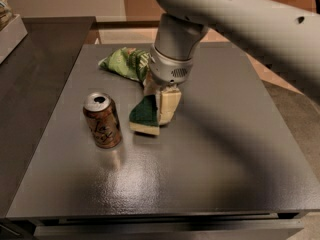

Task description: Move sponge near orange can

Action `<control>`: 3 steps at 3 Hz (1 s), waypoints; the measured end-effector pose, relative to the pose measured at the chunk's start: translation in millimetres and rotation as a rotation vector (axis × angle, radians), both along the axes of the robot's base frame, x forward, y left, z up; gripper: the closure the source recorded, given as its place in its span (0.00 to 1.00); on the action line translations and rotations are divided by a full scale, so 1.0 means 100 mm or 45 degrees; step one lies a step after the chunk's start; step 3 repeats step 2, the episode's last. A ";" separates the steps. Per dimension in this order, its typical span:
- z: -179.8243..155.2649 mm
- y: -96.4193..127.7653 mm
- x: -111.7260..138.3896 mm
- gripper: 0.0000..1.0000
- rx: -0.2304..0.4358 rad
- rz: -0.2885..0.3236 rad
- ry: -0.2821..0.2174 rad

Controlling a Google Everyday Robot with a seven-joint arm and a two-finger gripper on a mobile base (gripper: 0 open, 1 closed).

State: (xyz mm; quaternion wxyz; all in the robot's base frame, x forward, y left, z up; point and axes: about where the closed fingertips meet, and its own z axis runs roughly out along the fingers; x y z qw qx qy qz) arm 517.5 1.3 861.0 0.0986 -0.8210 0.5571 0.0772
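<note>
The sponge [143,114], dark green on top with a pale yellow base, rests with its front edge on the dark grey table [210,174], just right of the orange can [102,120]. The can stands upright, brownish-orange with a silver top and dark script. My gripper [159,100] comes down from above on the sponge's far right end, with its pale fingers [169,106] on either side of that end and opening. A narrow gap separates the sponge from the can.
A light-green chip bag [125,62] lies behind the sponge, partly hidden by my wrist. A lower dark counter [35,69] runs along the left, with a white box [11,34] at its far left. My arm spans the upper right.
</note>
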 end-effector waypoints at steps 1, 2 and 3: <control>0.00 0.01 0.00 0.00 0.002 0.001 -0.004; 0.00 0.01 0.00 0.00 0.002 0.001 -0.004; 0.00 0.01 0.00 0.00 0.002 0.001 -0.004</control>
